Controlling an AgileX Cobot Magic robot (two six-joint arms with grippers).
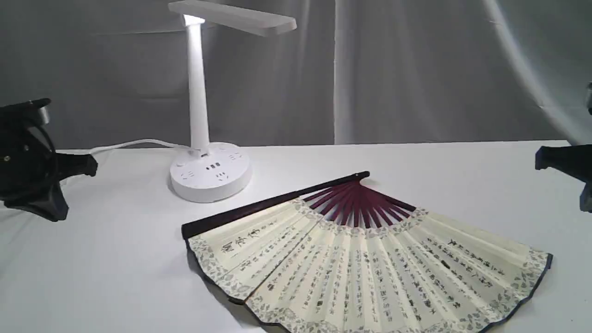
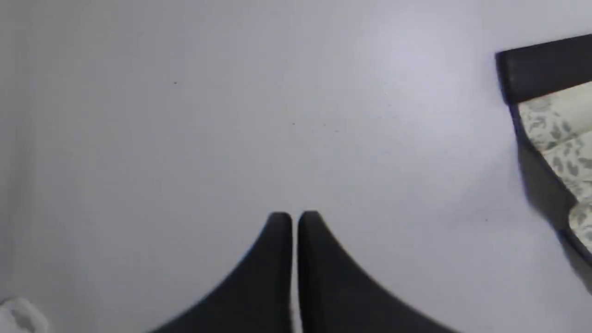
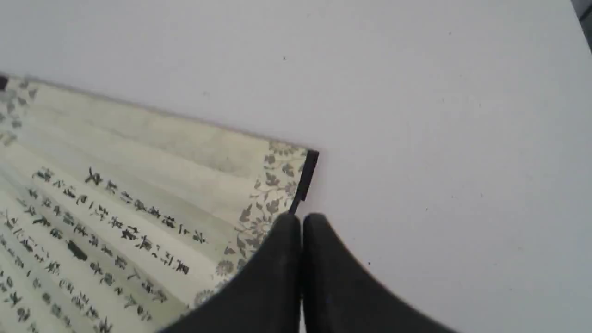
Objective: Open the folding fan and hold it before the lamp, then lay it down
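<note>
The folding fan lies spread open and flat on the white table, cream leaf with black calligraphy facing up, maroon ribs meeting at the pivot. Behind it to the left stands the white lamp, lit, on its round base. My left gripper hovers at the far left, shut and empty, with one end of the fan's dark guard off to its side. My right gripper sits at the far right edge, shut with nothing in it, above the fan's outer corner. In the wrist views both pairs of fingers press together.
The lamp's white cord runs left from the base along the back of the table. A grey cloth backdrop hangs behind. A small white object shows at the edge of the left wrist view.
</note>
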